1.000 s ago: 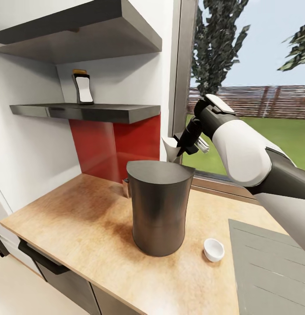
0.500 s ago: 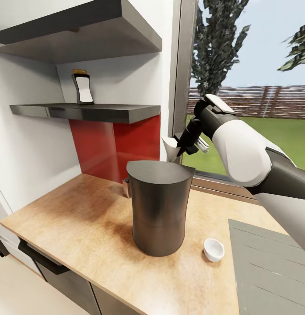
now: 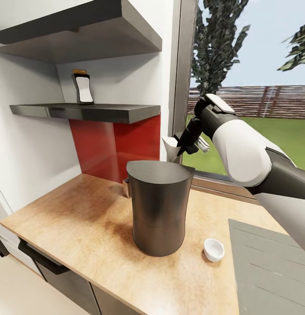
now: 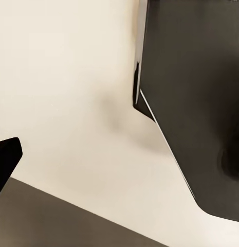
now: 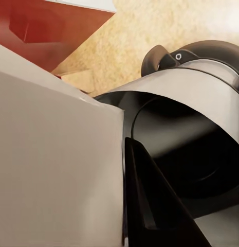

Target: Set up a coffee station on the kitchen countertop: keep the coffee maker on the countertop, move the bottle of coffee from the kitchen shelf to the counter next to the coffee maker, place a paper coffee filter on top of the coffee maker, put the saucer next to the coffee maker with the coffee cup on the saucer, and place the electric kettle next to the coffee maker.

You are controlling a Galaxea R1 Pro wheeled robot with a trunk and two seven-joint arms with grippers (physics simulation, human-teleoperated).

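Kitchen corner by a window, wood table [image 3: 82,218] below. Your right gripper [image 3: 180,146] has its jaws pinching the filter [image 3: 170,148], just above and behind the maker [image 3: 159,205]'s flat top, point down; bring it slightly forward and lower.

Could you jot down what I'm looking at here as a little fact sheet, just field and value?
Setting: kitchen countertop by a window
Biggest item: coffee maker, upright on the countertop
Right gripper: holds the paper coffee filter above the coffee maker's far rim
Filter status: not yet resting on the coffee maker
Bottle of coffee: upright on the kitchen shelf
Coffee cup: on the countertop, beside the coffee maker
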